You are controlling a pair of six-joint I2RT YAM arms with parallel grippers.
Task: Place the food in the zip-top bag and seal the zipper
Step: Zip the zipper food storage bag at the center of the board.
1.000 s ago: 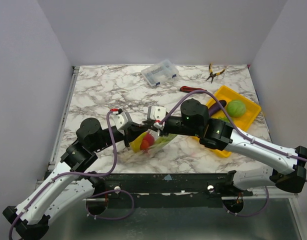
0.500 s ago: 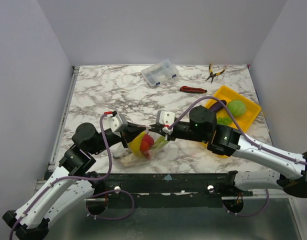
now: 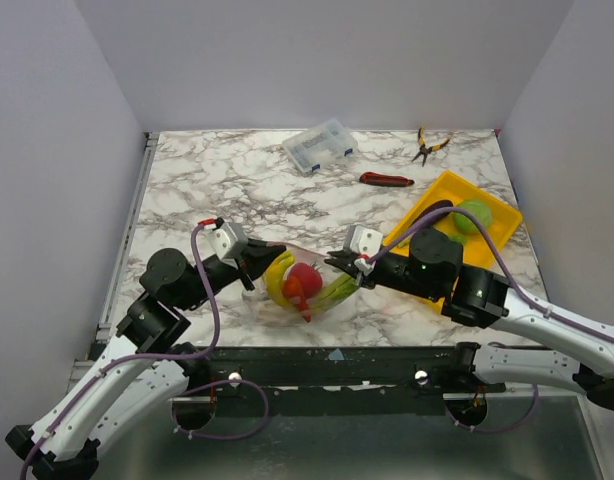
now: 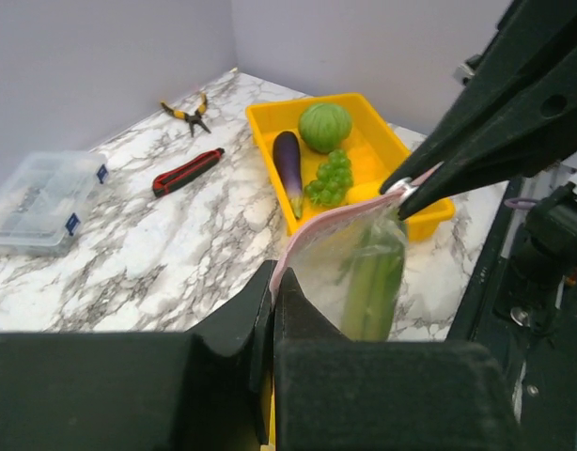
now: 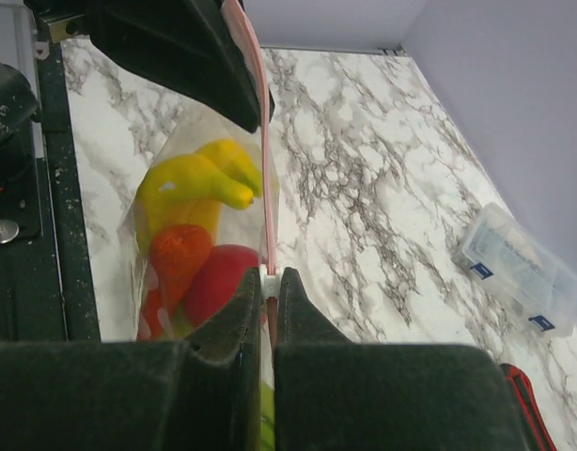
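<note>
Zip-top bag is suspended between the two grippers, mouth uppermost, near the front edge of the marble table. Whether its bottom rests on the marble cannot be told. Its zipper runs in a bowed pink line from one gripper to the other. Left gripper is clenched on one end of the strip and right gripper on the other end, with the bag body hanging below both. Whether the strip is pressed shut along its length or merely held at its ends cannot be told.

Loaded, as seen through the film between the two grippers: a yellow piece, a red tomato, an orange-red piece beside it, and the celery stalk.

Not yet loaded: the purple eggplant, the green ball and a green grape cluster. All three lie in the yellow tray, which sits beyond the right gripper, well apart from the bag.

Judgement: the task is roughly half done. Loading is incomplete, with three pieces outside the bag, yet both grippers are occupied on the zipper. If sealing is under way, the bag would be closed on a partial load. A release by one gripper would be needed for the tray pieces to be fetched.
</note>
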